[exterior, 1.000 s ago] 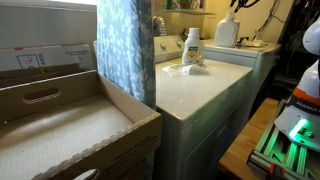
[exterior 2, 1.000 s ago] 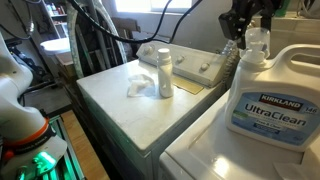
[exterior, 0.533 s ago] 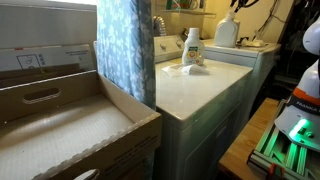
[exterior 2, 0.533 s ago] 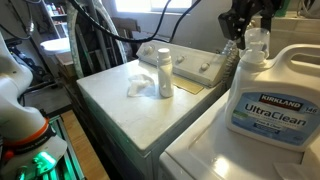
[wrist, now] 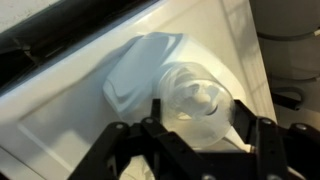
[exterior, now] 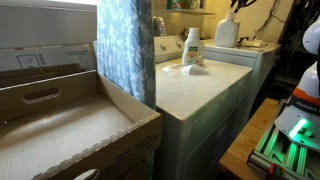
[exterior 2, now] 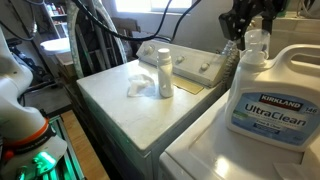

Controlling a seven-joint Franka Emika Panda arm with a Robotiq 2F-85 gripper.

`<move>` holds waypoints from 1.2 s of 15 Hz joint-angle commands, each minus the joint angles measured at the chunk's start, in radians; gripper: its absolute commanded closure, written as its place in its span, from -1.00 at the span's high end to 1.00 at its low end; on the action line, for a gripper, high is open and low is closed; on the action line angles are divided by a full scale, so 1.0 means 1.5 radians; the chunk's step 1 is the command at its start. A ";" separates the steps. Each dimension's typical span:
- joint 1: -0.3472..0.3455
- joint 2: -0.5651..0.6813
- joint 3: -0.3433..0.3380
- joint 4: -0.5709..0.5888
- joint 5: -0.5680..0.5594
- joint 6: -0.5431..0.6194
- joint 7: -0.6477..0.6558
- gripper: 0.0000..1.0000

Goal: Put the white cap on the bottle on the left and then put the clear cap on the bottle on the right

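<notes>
1. White laundry-machine top serves as the surface (exterior 2: 105,105); the small round opaque white cap (exterior 2: 164,51) sits on a slim white plastic bottle (exterior 2: 165,78)
2. Crumpled white wrapper (exterior 2: 137,85) lies just beside it
3. Tool (wrist: 198,112) grips a clear plastic cap (wrist: 193,95) over the large white detergent jug (exterior 2: 268,100)

Count, both exterior views plus wrist view.
Bottles: 2, namely one small white bottle (exterior 2: 164,76) and one large detergent jug (exterior 2: 270,100).
Caps: 2, namely one white cap (exterior 2: 164,51) and one clear cap (wrist: 195,98).
White laundry machines (exterior 2: 110,110): 2.
Crumpled white cloth (exterior 2: 137,84): 1.
Cardboard box (exterior: 60,120): 1.
Patterned curtain (exterior: 125,45): 1.
Gripper (wrist: 198,125): 1.
</notes>
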 commanded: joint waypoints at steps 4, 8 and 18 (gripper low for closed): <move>-0.014 0.024 -0.007 0.013 -0.007 -0.021 0.008 1.00; -0.018 0.033 -0.008 0.015 -0.006 -0.020 0.008 1.00; 0.000 -0.003 -0.012 0.005 -0.076 -0.001 -0.014 1.00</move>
